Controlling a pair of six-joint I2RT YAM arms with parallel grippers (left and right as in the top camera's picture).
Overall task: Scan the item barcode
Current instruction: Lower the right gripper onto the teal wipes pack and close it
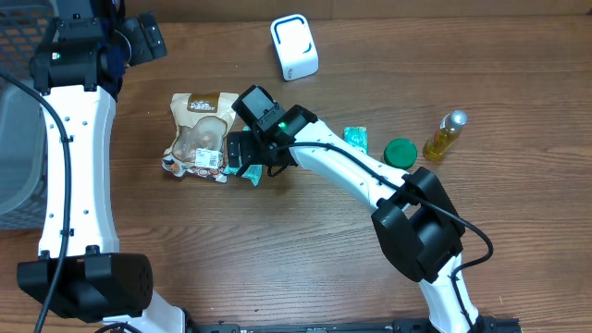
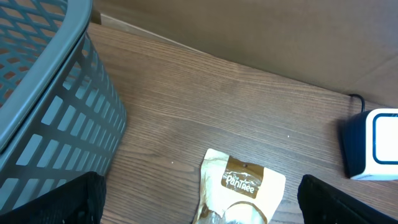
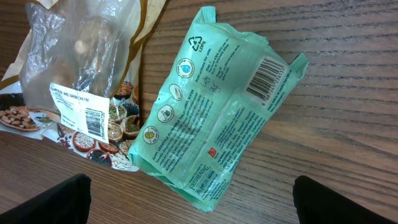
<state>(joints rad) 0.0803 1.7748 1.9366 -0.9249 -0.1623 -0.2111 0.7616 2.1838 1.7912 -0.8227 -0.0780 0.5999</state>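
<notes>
A mint-green packet (image 3: 211, 124) lies flat on the wood table with its barcode (image 3: 267, 76) facing up. Its left edge overlaps a brown-and-clear snack pouch (image 3: 81, 68). My right gripper (image 3: 196, 205) hangs over the packet's lower end, open, its fingers wide apart and touching nothing. From overhead, the right gripper (image 1: 243, 155) covers most of the packet (image 1: 252, 174), beside the pouch (image 1: 197, 134). A white scanner (image 1: 294, 46) stands at the back. My left gripper (image 2: 199, 205) is open high up beside the basket, away from the scanner (image 2: 376, 144).
A grey mesh basket (image 1: 14, 139) fills the far left, close to the left arm. To the right of the right arm lie a second teal packet (image 1: 356, 139), a green round lid (image 1: 400, 153) and a small yellow bottle (image 1: 446, 134).
</notes>
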